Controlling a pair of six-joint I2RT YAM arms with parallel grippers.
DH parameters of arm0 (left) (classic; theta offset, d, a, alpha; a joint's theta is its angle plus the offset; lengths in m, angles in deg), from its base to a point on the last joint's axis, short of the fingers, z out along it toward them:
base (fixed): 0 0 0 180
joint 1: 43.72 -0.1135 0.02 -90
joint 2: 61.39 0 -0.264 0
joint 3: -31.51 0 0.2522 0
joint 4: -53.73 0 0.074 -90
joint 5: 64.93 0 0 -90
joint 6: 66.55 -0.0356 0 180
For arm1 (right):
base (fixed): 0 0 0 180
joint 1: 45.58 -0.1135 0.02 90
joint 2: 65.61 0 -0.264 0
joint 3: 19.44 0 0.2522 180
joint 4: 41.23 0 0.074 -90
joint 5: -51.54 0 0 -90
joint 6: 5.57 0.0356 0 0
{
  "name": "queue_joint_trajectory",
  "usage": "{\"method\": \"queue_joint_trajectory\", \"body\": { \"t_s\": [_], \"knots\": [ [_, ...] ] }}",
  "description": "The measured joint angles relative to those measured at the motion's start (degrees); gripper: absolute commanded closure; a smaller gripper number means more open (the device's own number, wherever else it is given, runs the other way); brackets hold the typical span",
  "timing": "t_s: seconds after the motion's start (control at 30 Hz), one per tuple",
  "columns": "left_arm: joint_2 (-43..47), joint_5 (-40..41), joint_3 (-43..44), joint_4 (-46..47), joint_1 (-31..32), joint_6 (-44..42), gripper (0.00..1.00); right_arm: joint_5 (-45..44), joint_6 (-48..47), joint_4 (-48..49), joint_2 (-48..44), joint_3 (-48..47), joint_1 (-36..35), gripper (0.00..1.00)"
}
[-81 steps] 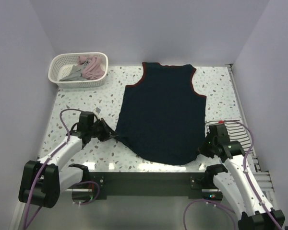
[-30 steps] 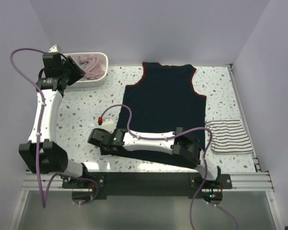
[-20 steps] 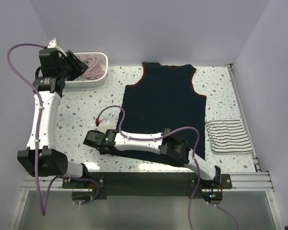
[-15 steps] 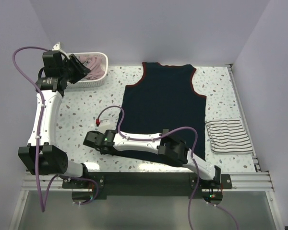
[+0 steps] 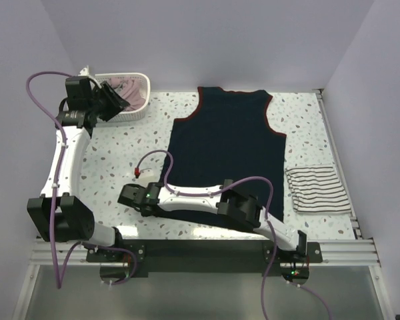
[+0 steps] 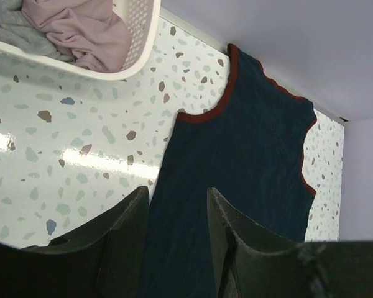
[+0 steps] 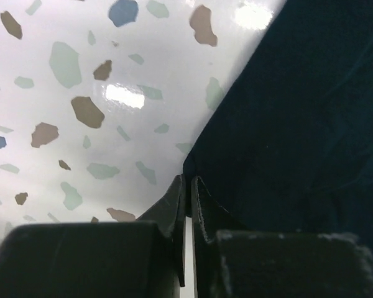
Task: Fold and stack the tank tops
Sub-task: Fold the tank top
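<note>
A dark navy tank top (image 5: 230,143) with red trim lies flat in the middle of the table, neck at the far side. My right arm reaches across its near hem. The right gripper (image 5: 137,199) is at the near left corner, and in the right wrist view its jaws (image 7: 188,180) are shut on the navy edge (image 7: 298,112). My left gripper (image 5: 113,103) is raised beside the basket, open and empty (image 6: 177,198), with the navy top (image 6: 248,161) far below it. A folded white striped tank top (image 5: 318,189) lies at the right edge.
A white basket (image 5: 141,110) stands at the far left corner, holding a pinkish top (image 6: 81,28) and a grey one (image 6: 3,22). Walls close in the back and both sides. Purple cables loop off both arms.
The right jaws have closed on the navy top's left hem corner. The left gripper, lifted from the hem earlier, has drifted slightly right and down by the basket.
</note>
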Motion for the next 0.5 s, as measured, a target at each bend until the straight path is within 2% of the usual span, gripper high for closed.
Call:
{"method": "queue_joint_trajectory", "body": {
  "t_s": [0.1,0.27,0.5],
  "knots": [
    [-1.1,-0.5,-2.9,2.0,0.2,0.2,0.53,1.3,-0.4,4.2,-3.4,6.0,0.0,1.0],
    [-6.5,-0.1,-4.8,4.1,3.5,0.1,0.53,7.3,-1.2,14.0,-15.8,25.4,-0.1,1.0],
    [-21.3,0.6,-0.7,6.1,12.0,-1.7,0.54,13.2,-0.2,26.2,-31.7,44.5,-1.5,1.0]
  ]
}}
